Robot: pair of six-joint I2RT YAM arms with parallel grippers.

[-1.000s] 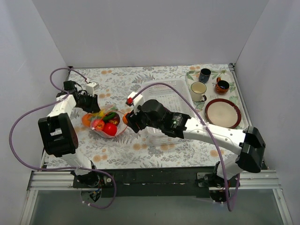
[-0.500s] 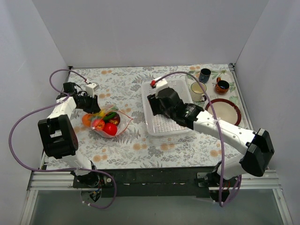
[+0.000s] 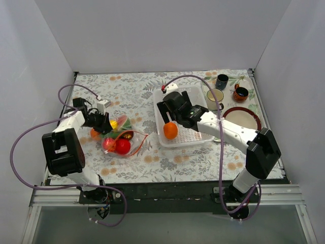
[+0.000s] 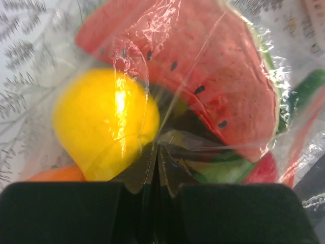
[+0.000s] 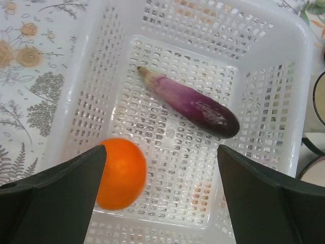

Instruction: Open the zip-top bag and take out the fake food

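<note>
Right gripper (image 5: 161, 148), jaws spread, hangs over the basket (image 5: 299, 61); the bag (image 3: 136, 136) with remaining food (image 3: 122, 147) lies leftward, pinched by the left gripper (image 4: 156, 152).

No writing, label, brand, number or sign can be read in any view. The table (image 3: 132, 91) carries only a leaf-and-flower print, and the dark mug (image 3: 221, 81) at its far right corner is too small to show any marking.
</note>
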